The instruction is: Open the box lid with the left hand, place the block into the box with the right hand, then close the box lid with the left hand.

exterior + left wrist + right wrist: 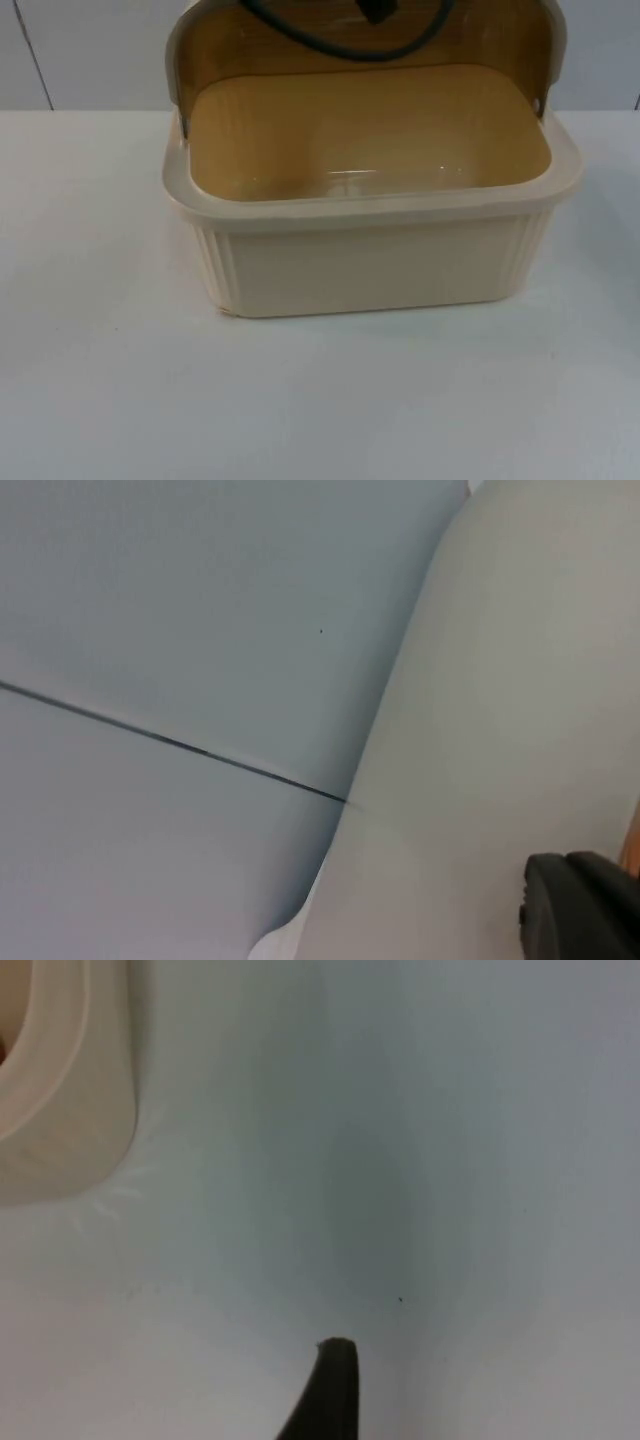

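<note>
- We see the box (370,215) standing on the white counter (100,380), toward the far side near the grey wall (90,50).
- Its lid (370,40) is swung up and back behind the opening, and the tan inside of the box looks bare.
- In the left wrist view, the left gripper (580,920) sits close against the pale curved back of the lid (520,680); its fingers are shut.
- In the right wrist view, the right gripper (330,1400) hangs over bare counter (400,1160) beside a corner of the box (60,1100); we cannot tell its fingers' state.
</note>
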Tool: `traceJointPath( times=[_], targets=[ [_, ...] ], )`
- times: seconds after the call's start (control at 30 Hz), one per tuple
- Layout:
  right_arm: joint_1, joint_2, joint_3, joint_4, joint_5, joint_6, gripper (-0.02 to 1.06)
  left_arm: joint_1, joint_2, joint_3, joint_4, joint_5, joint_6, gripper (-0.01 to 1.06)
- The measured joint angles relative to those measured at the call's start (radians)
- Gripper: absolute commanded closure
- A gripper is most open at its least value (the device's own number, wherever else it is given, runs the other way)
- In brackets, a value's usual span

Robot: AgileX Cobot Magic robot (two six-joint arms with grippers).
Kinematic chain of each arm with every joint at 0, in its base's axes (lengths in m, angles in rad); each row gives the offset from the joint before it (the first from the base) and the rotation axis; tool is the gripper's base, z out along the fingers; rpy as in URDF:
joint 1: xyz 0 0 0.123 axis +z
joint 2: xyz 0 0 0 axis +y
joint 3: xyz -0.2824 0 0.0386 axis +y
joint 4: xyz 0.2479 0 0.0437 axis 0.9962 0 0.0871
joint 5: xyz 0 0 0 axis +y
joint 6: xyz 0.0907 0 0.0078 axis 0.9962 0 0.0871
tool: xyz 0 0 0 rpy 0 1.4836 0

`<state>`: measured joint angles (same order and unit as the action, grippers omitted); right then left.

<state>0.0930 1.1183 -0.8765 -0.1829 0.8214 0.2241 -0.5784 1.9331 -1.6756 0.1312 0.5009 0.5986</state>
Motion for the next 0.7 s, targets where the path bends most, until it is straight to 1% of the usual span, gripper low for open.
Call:
traceJointPath(
  times=[0.23, 0.27, 0.3, 0.33, 0.37, 0.5, 0.7],
  targets=[
    [0.000, 0.000, 0.000, 0.000, -0.001, 0.000, 0.30, -0.002, 0.002, -0.003, 0.000, 0.029, 0.004, 1.05],
    [0.000, 0.000, 0.000, 0.000, -0.001, 0.000, 0.30, -0.004, 0.002, -0.005, 0.000, 0.044, 0.010, 1.05],
    [0.000, 0.000, 0.000, 0.000, -0.001, 0.000, 0.30, -0.011, 0.002, -0.005, 0.000, 0.085, 0.023, 1.05],
    [0.000, 0.000, 0.000, 0.000, -0.002, 0.000, 0.30, -0.018, 0.002, -0.007, 0.000, 0.104, 0.035, 1.05],
    [0.000, 0.000, 0.000, 0.000, -0.002, 0.000, 0.30, -0.018, 0.002, -0.007, 0.000, 0.104, 0.035, 1.05],
    [0.000, 0.000, 0.000, -0.010, -0.002, -0.002, 0.30, -0.051, -0.005, -0.009, 0.000, 0.183, 0.055, 1.05],
    [0.000, 0.000, 0.000, -0.010, -0.002, -0.003, 0.30, -0.069, -0.005, -0.009, 0.000, 0.222, 0.047, 1.05]
  ],
)
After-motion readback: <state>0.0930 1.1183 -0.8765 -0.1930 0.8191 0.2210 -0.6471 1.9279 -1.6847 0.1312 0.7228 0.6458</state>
